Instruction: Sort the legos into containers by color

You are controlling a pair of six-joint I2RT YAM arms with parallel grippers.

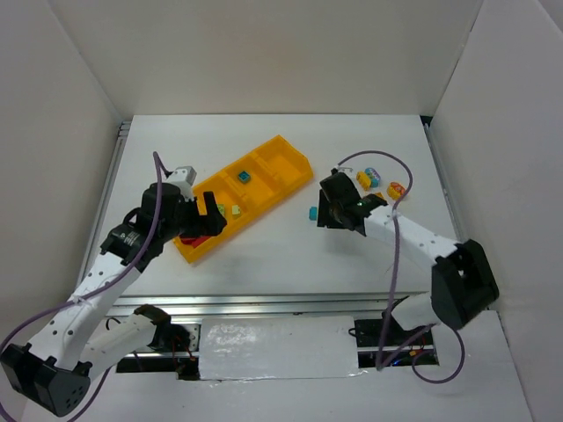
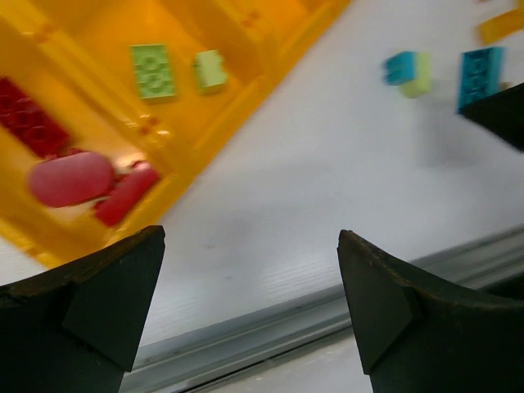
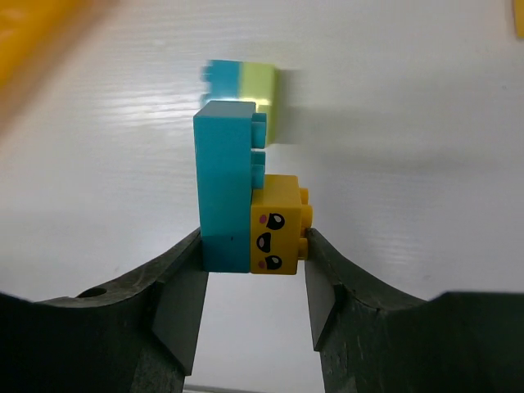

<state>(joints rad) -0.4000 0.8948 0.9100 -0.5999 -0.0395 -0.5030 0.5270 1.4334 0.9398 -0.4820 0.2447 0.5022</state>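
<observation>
The orange-yellow tray (image 1: 292,163) lies diagonally at centre-left. Its nearest compartment holds red bricks (image 2: 72,178), the one beyond it yellow-green bricks (image 2: 153,71), and the third a teal brick (image 1: 244,176). My left gripper (image 2: 251,237) is open and empty, hovering by the tray's near end (image 1: 208,220). My right gripper (image 3: 254,246) is shut on a teal brick (image 3: 223,184) joined to a yellow face brick (image 3: 274,223), held above the table right of the tray (image 1: 329,212). A joined teal and yellow-green piece (image 3: 244,88) lies just beyond it.
Several loose bricks lie on the table at the right: a yellow one (image 1: 363,179), a blue one (image 1: 373,173), an orange-red one (image 1: 396,188). White walls enclose the table. A metal rail (image 1: 281,305) runs along the near edge.
</observation>
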